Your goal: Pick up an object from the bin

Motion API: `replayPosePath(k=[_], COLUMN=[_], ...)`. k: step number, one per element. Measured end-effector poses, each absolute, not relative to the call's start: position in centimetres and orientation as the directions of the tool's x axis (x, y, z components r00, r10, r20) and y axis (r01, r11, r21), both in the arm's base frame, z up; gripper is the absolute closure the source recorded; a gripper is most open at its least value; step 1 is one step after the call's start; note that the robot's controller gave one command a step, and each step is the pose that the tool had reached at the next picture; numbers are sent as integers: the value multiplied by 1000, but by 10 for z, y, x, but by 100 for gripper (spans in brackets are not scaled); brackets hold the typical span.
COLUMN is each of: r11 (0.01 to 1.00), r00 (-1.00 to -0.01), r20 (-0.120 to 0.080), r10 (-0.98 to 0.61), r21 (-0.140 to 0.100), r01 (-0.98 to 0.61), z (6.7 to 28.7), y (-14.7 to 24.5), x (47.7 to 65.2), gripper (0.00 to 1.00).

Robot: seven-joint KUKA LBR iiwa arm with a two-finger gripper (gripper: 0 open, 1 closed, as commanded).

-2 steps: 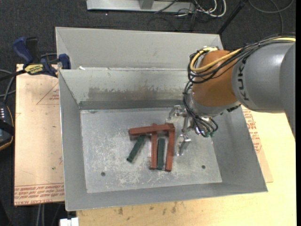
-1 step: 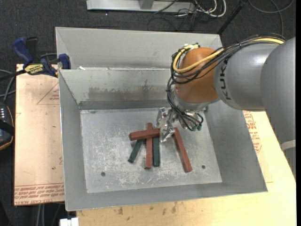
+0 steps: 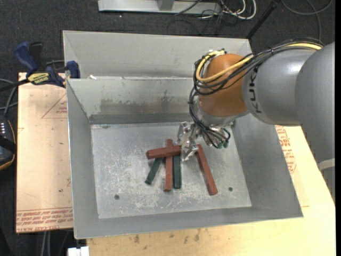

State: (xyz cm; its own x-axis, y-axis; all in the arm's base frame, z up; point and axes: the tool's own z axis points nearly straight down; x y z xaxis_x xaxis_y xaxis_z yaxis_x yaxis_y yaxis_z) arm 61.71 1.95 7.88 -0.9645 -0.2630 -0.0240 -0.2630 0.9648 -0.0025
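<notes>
Grey metal bin (image 3: 126, 106) with sloping walls and a flat, scuffed floor; broad bare floor to the left and along the near edge, a narrower bare strip on the right. Contents: five slim sticks bunched at mid-floor, well apart from every wall. Gripper (image 3: 187, 144) on an arm entering from the right, orange cover and looped cables above it, set low over the upper right of the bunch, closer to the back wall than to the near edge. How far open: cannot tell; nothing seen held. Directly at the gripper: crosswise brown stick (image 3: 163, 153), reddish brown, straight, square-edged, lying flat, its right end under the gripper. Crossed beneath it: upright brown stick (image 3: 168, 176), with a dark green stick (image 3: 176, 176) just beside it on the right. To the left, a tilted dark green stick (image 3: 153, 172). To the right, a slanted brown stick (image 3: 208, 175), its upper end near the gripper.
</notes>
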Motion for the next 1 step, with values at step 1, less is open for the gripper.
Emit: replayPosePath(k=[1], r11=[950], r00=[-950], r20=[-6], r10=[-312], r21=[-1], r01=[-312], z=[225], y=[-3], x=[616], gripper=[100])
